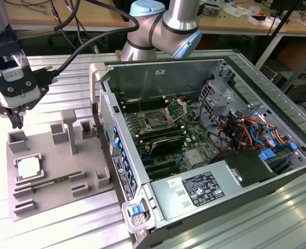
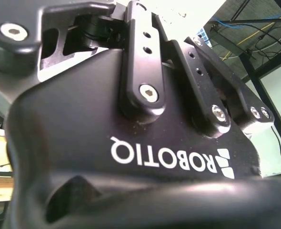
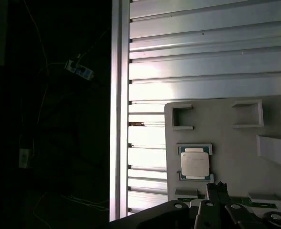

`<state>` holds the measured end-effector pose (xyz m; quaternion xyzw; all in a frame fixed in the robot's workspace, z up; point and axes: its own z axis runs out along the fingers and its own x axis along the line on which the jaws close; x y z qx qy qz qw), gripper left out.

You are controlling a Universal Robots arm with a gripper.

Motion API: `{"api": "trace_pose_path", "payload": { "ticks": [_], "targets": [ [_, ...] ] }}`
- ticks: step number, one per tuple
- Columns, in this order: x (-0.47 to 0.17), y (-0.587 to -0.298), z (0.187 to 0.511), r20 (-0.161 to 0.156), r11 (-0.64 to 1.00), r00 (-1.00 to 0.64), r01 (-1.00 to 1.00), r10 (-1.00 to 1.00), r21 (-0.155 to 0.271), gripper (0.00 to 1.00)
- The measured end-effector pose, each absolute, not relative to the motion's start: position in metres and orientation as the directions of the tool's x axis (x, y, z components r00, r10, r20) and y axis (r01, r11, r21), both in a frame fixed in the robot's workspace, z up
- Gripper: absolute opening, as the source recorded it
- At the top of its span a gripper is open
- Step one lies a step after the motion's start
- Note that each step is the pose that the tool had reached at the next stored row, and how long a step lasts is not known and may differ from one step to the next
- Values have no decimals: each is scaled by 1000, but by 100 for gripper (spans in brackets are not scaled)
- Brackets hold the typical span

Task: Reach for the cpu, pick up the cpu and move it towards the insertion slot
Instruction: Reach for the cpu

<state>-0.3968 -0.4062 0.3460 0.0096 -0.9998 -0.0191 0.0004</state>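
Your gripper hangs empty, fingers pinched together; open them wide before lowering onto the chip at six o'clock.

The exterior view looked down from well back over an open grey metal computer case and a pale grey moulded tray. The first wrist view faced down on that tray; the second wrist view hugged the black metal gripper.

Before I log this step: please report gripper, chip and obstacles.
Gripper hovers above grey moulded holder plate. Small flat square silvery cpu with greenish rim lies in its recess, not lifted. Nothing seen between them.
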Motion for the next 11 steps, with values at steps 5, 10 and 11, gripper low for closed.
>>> {"api": "trace_pose_path", "payload": {
  "ticks": [5, 10, 11],
  "targets": [
    [-397, -406, 345, 1, 999, -1000, -19, -19, 38, 11],
    [-397, -406, 344, 1, 999, -1000, -19, -19, 38, 11],
    [-397, -406, 344, 1, 999, -1000, -19, -19, 38, 11]
  ]
}}
